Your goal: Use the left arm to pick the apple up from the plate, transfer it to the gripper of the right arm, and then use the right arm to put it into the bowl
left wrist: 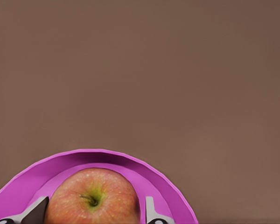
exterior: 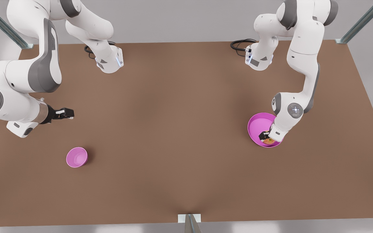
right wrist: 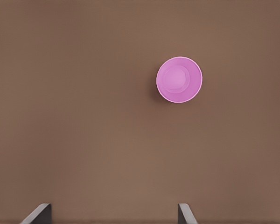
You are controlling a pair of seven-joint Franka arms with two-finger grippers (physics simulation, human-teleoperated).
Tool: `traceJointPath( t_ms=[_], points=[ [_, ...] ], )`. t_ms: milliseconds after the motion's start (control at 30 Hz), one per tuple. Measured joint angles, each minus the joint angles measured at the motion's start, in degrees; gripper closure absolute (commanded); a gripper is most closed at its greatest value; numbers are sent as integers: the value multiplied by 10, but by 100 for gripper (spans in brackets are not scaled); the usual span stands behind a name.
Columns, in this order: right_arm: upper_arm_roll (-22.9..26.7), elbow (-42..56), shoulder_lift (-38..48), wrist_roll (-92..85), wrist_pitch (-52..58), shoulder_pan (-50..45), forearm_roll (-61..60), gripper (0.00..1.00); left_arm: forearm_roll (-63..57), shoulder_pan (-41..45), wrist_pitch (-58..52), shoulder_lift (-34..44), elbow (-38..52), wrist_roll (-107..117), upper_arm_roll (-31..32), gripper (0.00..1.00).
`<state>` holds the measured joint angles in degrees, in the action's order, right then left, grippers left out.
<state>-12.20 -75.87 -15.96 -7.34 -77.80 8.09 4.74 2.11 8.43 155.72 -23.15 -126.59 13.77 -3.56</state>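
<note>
- Currently the left gripper (exterior: 266, 136) is down inside the plate (exterior: 257, 124), at the front view's right, straddling the apple (exterior: 269, 141); it sits low so the fingers can take the fruit at its widest part.
- Left wrist view: fingers (left wrist: 151, 212) stand either side of the apple (left wrist: 94, 200), spread about as wide as the fruit. Whether the pads press it I cannot tell, so a grasp isn't confirmed.
- Apple lies near the plate's lower rim in the front view, not centred; rim is low, so a straight lift looks unobstructed.
- Right gripper (exterior: 66, 113) waits at mid-left of the front view, fingers (right wrist: 184, 214) spread, nothing between them, above the bowl (exterior: 76, 157) in that picture.
- Bowl sits lower left, empty, well apart from the plate.
- Bare brown table (exterior: 173, 129) between the arms gives wide open room for the handover.
</note>
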Motion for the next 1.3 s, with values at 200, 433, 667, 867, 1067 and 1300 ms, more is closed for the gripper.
traceJointPath(
  t_ms=[200, 433, 667, 867, 1067, 1300],
  points=[
    [0, 0, 0, 0, 0, 0, 0, 0, 0, 0, -20, 3, 1, 1, 0, 0],
    [0, -1, 0, -1, 0, 0, 0, 0, 0, 0, -40, 1, 1, 2, 0, 0],
    [-1, -1, -1, -1, 1, 0, 0, 0, 0, 0, -49, -6, 1, 2, 0, 0],
    [-1, -1, -4, -1, 3, -3, 0, 0, 0, 0, -48, -14, 4, 2, 0, 0],
    [-1, -2, -5, -1, 5, -3, 0, 0, -1, 0, -43, -26, 9, 2, 0, 0],
    [-1, -3, -6, -1, 6, -3, 0, 0, -1, 0, -37, -33, 10, 2, 0, 0]
  ],
)
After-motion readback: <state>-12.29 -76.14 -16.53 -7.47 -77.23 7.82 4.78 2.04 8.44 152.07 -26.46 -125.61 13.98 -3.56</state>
